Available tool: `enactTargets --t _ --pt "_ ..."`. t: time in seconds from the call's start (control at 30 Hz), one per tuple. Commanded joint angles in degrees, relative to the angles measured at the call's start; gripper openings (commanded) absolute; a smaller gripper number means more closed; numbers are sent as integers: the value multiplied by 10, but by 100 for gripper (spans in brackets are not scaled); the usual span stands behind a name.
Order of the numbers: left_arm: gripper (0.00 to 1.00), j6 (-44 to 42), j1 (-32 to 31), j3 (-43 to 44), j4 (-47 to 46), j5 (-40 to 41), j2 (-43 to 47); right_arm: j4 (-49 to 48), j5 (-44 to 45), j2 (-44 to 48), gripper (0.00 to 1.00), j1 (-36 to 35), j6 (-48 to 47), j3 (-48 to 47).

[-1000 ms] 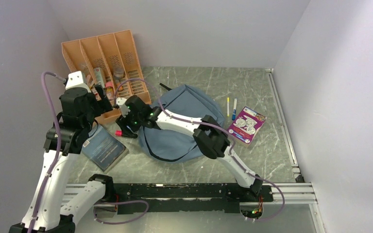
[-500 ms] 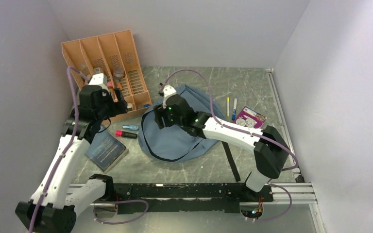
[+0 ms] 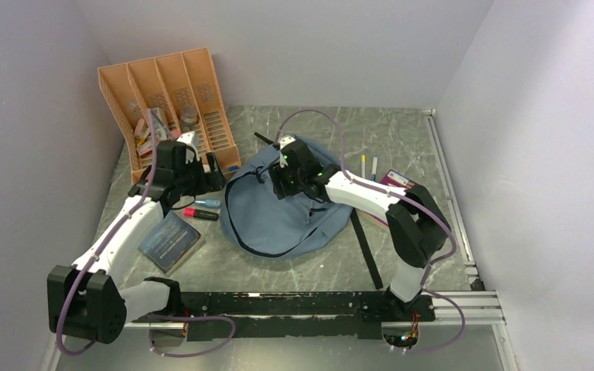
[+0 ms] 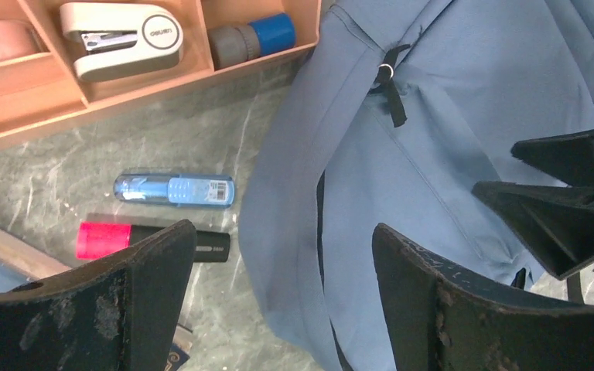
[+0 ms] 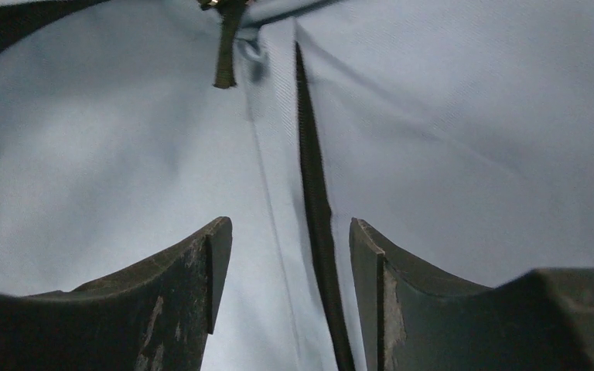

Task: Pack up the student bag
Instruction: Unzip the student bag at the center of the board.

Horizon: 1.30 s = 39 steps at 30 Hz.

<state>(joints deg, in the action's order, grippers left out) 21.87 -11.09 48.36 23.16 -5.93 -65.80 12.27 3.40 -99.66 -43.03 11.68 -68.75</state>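
Observation:
The student bag (image 3: 286, 216) is a grey-blue backpack lying flat in the middle of the table. My left gripper (image 3: 216, 173) is open and empty just above the bag's left edge; in the left wrist view (image 4: 285, 232) the bag's edge (image 4: 433, 139) and its dark zipper line sit between the fingers. My right gripper (image 3: 277, 184) is open and empty over the bag's upper middle. In the right wrist view (image 5: 288, 224) it hovers close above the fabric (image 5: 448, 116), with a dark zipper line (image 5: 313, 193) between the fingers and a zipper pull (image 5: 224, 46) ahead.
A pink highlighter (image 3: 199, 213) and a blue tube (image 3: 207, 202) lie left of the bag. A blue book (image 3: 168, 239) lies nearer. An orange organizer (image 3: 170, 93) stands at the back left, with a stapler (image 4: 120, 35) in it. Two markers (image 3: 367, 168) and a purple booklet (image 3: 393, 182) lie to the right.
My left gripper has moved from the organizer rightward to the bag's left edge. My right gripper has moved from beside the highlighter rightward onto the bag's upper middle.

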Motion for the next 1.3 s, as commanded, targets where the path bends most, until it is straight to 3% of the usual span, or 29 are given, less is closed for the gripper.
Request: enactTargets --t 0.0,0.17,0.37,0.63,0.77,0.97,1.27 --pt "87 -5 -7 9 -42 -18 -29 -21 -51 -46 60 -1 -18 -58" --pt "85 -3 -12 2 -51 -17 -55 -46 -89 -100 59 -1 -5 -99" --pt "81 -7 -14 -14 -75 -50 -75 -44 -109 -146 48 -1 28 -147" --pt "80 -7 -14 -17 -87 -66 -75 -23 -139 -192 45 2 62 -176" --pt "80 -12 -15 -13 -80 -61 -74 -32 -124 -177 44 2 64 -169" --pt "80 -13 -14 -13 -75 -54 -68 -33 -38 -108 53 1 40 -148" --pt "80 -10 -15 -16 -74 -50 -61 -21 -117 -111 45 0 78 -152"
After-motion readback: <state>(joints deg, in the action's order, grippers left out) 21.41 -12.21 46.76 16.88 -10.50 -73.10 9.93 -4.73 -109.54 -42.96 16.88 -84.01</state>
